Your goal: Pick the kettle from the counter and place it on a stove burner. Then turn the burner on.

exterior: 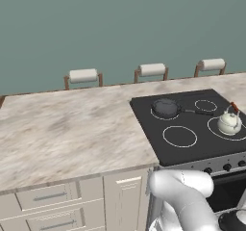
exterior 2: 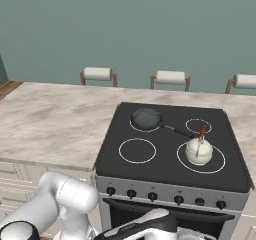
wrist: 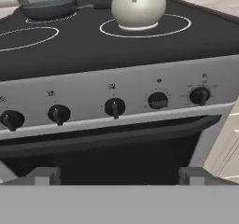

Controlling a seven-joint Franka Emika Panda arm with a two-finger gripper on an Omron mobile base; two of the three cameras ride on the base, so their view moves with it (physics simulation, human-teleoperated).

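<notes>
The kettle (exterior 2: 198, 151) is a small, squat, cream-white pot with a rounded body, a thin wire handle arching over it and a reddish-brown handle piece at the top. It stands upright inside the stove burner (exterior 2: 218, 166), the large white-outlined circle at the near right of the black glass cooktop (exterior 2: 115, 156), and its base covers only the middle of that ring.

The right base view shows the kettle from above, with a dark frying pan (exterior 2: 147, 118) on the far left ring and its long black handle reaching toward the kettle without touching it. The left base view shows the kettle (exterior: 228, 123) at the right edge of the picture, and much more of the marbled counter (exterior: 62, 129) spreading away to the left, with pale drawer fronts below.

The hand view looks low and level at the stove front: a row of five dark knobs (wrist: 115, 107), the oven door beneath them, and the kettle (wrist: 138, 7) cut off at the top. There the gripper (wrist: 119, 176) shows two fingertips (wrist: 42, 176) set wide apart with nothing between them, facing the knobs; whether it touches the stove front is hard to say.
</notes>
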